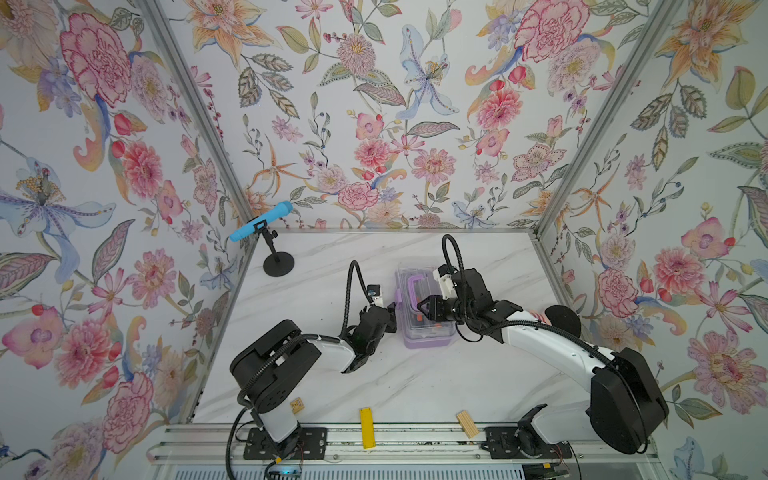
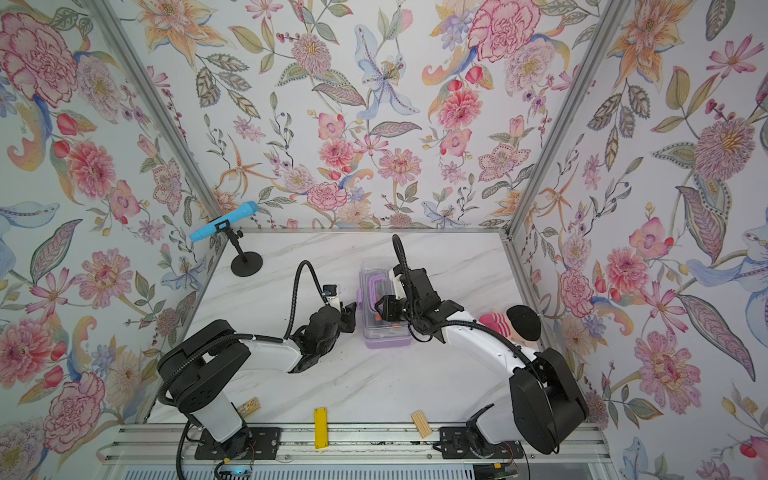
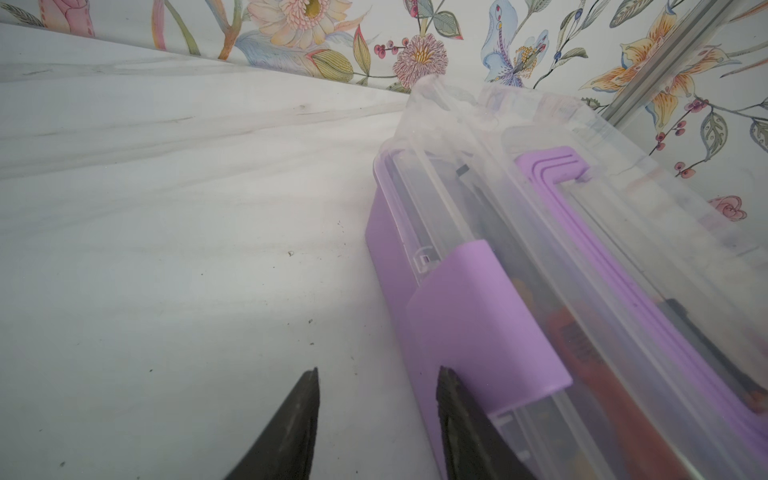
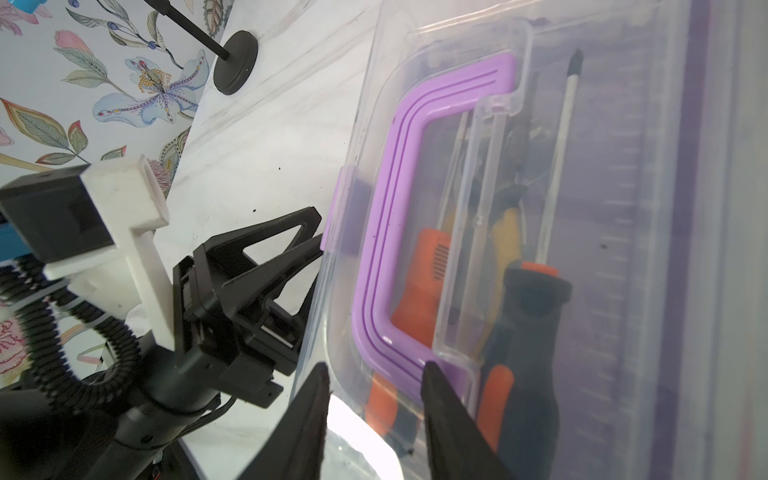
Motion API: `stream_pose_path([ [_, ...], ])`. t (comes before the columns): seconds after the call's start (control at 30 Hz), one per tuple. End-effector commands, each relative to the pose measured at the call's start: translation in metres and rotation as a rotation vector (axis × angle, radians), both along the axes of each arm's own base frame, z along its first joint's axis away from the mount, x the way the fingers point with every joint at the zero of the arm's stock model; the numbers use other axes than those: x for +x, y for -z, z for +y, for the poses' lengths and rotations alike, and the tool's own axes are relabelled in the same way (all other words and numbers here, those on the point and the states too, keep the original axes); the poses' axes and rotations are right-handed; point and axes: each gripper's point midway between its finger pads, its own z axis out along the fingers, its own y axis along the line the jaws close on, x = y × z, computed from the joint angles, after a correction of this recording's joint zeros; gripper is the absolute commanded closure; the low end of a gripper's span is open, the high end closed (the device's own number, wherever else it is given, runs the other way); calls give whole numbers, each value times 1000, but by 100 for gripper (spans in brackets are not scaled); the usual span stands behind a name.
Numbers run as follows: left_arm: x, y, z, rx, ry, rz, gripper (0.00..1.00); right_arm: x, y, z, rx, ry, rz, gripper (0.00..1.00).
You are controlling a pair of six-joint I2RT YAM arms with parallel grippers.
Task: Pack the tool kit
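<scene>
Hands: left hand (image 3: 378, 374) part-open, empty, one fingertip against purple latch (image 3: 478, 316) | right hand (image 4: 374, 370) part-open above clear lid, fingers straddling handle (image 4: 386, 216) corner, no grip visible | tool kit (image 1: 415, 330) mid-tabletop (image 1: 415, 386) between both hands, lid down | screwdrivers (image 4: 536, 316), pliers (image 4: 505, 232) inside
</scene>
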Motion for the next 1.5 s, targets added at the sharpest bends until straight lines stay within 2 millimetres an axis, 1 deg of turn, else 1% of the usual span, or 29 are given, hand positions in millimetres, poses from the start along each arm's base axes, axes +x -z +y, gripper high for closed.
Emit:
stream_pose_path([
  [0.0, 5, -8, -7, -90, 7, 2, 51, -11, 25, -11, -42, 16, 78, 61],
  [0.43, 6, -23, -8, -239, 1, 4, 55, -13, 31, -8, -33, 8, 95, 61],
  [0.53, 7, -22, -10, -259, 3, 10, 57, -12, 32, -8, -36, 7, 94, 61],
  [0.67, 9, -15, -16, -280, 16, 33, 59, -12, 34, -6, -35, 0, 102, 61],
  [0.8, 9, -14, -19, -305, 21, 39, 61, -11, 36, -5, -36, -5, 106, 61],
  [0.97, 8, -14, -22, -329, 27, 43, 66, -11, 38, -4, -36, -9, 111, 61],
  [1.47, 5, -24, -23, -394, 41, 31, 67, -11, 41, -5, -38, -9, 122, 61],
])
